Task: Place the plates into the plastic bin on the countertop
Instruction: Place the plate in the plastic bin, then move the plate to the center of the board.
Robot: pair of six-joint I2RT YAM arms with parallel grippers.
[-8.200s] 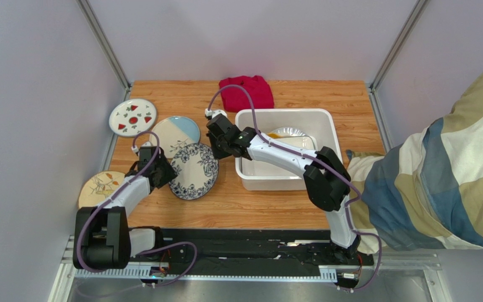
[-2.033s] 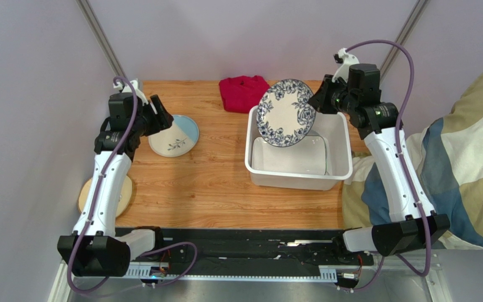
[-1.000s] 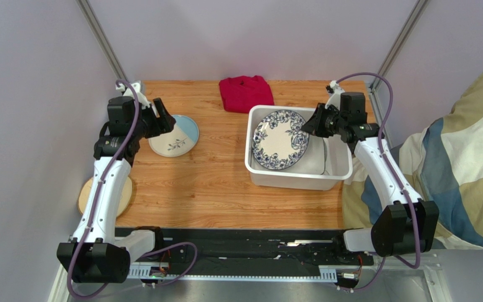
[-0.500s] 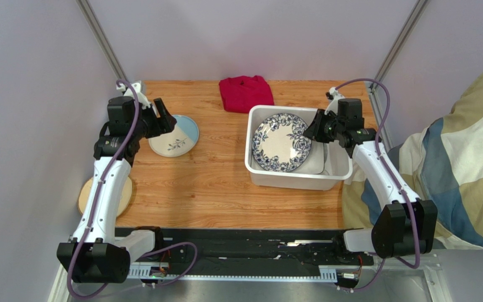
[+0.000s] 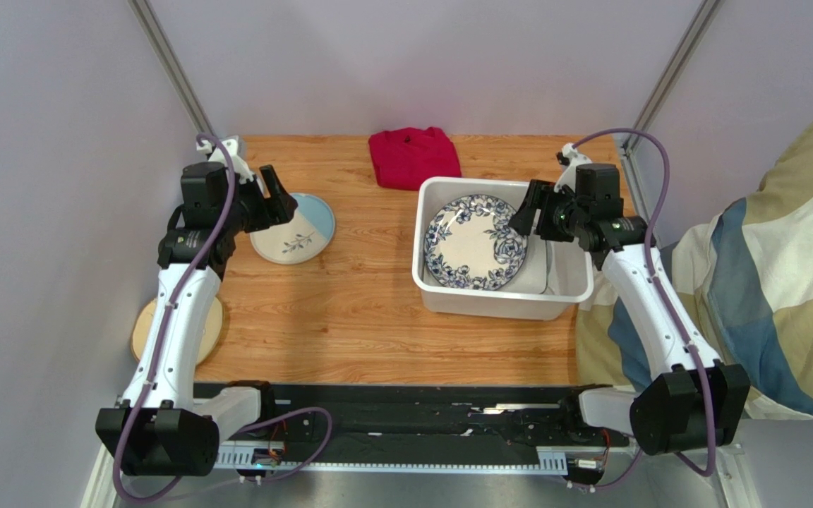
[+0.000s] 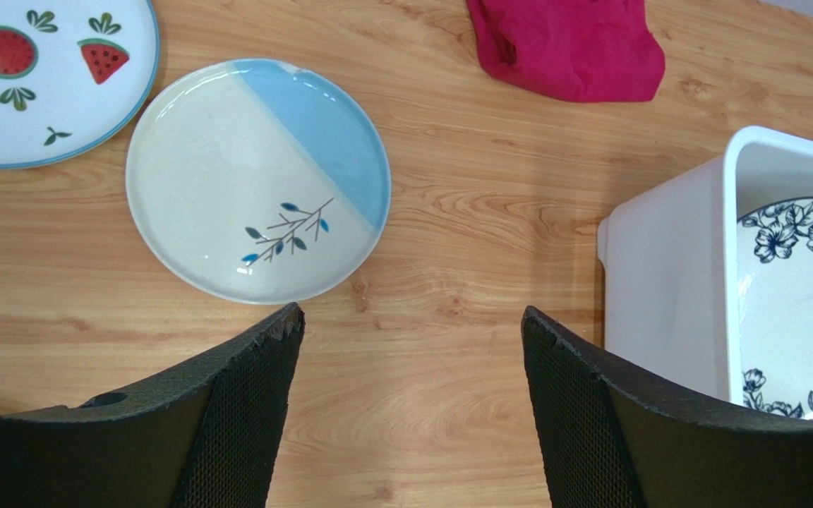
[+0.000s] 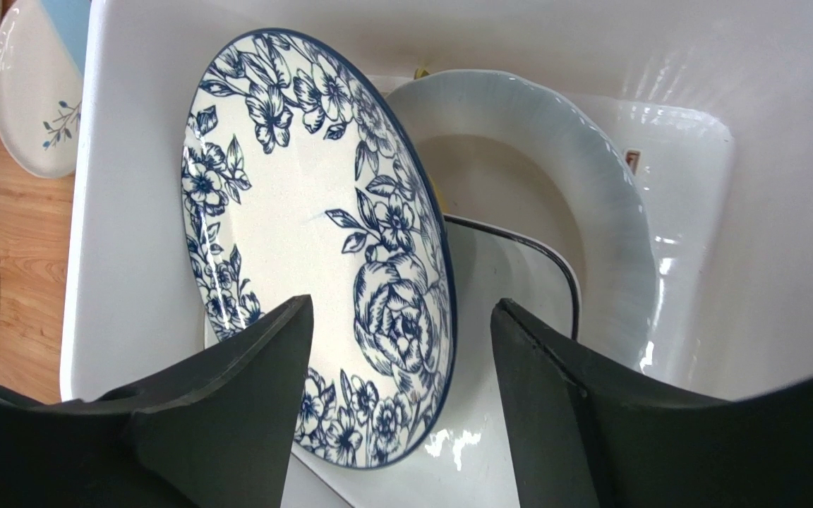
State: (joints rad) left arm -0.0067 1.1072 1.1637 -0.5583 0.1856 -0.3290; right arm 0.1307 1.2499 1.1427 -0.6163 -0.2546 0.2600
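Plates are shown part-sorted across the countertop [image 5: 379,318]. At 9 o'clock in the top view, a cream plate [image 5: 172,330] is half hidden beneath the left arm. At 10 o'clock, a watermelon plate [image 6: 29,74] and a blue-and-cream plate [image 6: 257,180] are seen lying flat, just apart. The left gripper [image 6: 411,318] is held above bare wood at the 5 o'clock of the blue-and-cream plate in its wrist view, jaws spread wide with nothing between them. A red cloth [image 6: 570,42] is left at 12 o'clock. At 3 o'clock, the floral plate [image 7: 315,243] is seen tilted inside the bin [image 5: 501,305], propped on a pale ribbed plate [image 7: 591,201] and a white rectangular one [image 7: 517,270]. The right gripper [image 7: 400,309] is poised over the floral plate's rim, jaws apart and not pinching it. The plates outside the bin are judged stiff, glazed, slippery and breakable, with some weight. Each is best taken at the raised rim, one finger slid under the lip, and lowered gently onto the stack to avoid chipping.
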